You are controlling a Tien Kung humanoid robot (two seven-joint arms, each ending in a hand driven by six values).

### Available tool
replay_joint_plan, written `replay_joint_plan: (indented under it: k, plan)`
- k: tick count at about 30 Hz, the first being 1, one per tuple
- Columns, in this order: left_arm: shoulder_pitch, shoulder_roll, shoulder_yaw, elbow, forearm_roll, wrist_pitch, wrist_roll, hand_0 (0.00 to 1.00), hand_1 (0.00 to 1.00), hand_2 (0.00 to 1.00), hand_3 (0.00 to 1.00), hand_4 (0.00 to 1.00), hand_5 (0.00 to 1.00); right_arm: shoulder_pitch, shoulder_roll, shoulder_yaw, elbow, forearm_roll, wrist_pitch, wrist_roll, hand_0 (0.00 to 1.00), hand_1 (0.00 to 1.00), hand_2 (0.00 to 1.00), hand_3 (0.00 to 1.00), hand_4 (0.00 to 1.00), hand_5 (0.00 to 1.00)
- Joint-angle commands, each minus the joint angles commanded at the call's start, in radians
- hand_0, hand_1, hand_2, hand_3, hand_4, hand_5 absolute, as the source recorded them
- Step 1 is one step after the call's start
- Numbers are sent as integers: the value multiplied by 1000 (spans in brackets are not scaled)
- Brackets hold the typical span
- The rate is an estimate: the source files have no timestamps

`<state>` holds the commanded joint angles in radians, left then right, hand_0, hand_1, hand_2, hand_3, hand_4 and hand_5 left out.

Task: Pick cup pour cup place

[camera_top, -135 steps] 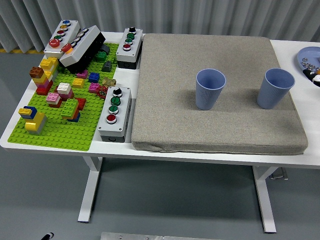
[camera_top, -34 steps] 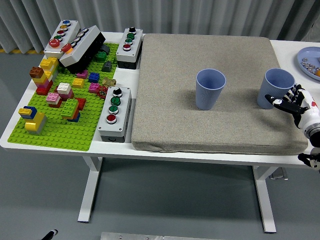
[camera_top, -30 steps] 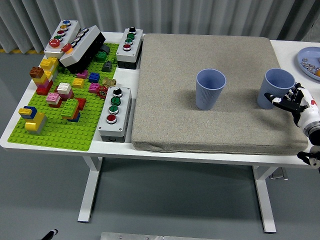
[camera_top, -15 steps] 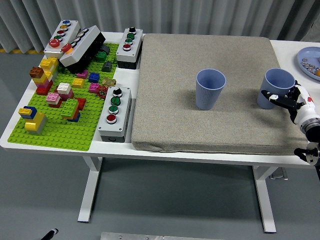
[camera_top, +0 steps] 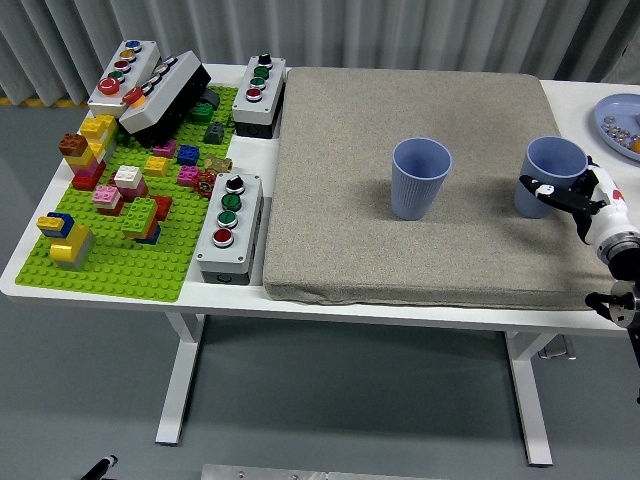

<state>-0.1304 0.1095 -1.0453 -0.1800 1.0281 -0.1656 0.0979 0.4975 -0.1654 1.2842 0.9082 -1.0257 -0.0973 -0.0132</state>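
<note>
Pick step: right hand [camera_top: 572, 197] at near side of right cup [camera_top: 553, 176], fingers spread, nothing gripped. Next: wrap, lift, pour into left cup [camera_top: 420, 177] beyond.

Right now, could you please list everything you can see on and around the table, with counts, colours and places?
Table: one, white, under everything.
Mat: one, grey-beige, covering the table's middle and right.
Cups: two, blue, upright on the mat; one at centre, one at right.
Baseplate: one, lime green, on the table's left.
Bricks: many, mixed colours, on the baseplate.
Button boxes: four, grey and black; two at far left, one beside the mat's far corner, one near the front.
Plate: one, blue, far right edge, holding small items.
Right hand: one, black and white, fingers around the right cup's near side.
</note>
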Motion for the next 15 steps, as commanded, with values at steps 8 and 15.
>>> replay_joint_plan:
  k: [8, 15]
  plan:
    - [0, -1, -1, 0, 0, 0, 0, 835, 811, 882, 791, 624, 998, -2, -1, 3, 1, 6, -7, 4, 831, 693, 596, 741, 855, 249]
    - [2, 0, -2, 0, 1, 0, 1, 835, 810, 883, 790, 623, 998, -2, -3, 6, 17, 3, -22, 7, 774, 649, 548, 698, 849, 241]
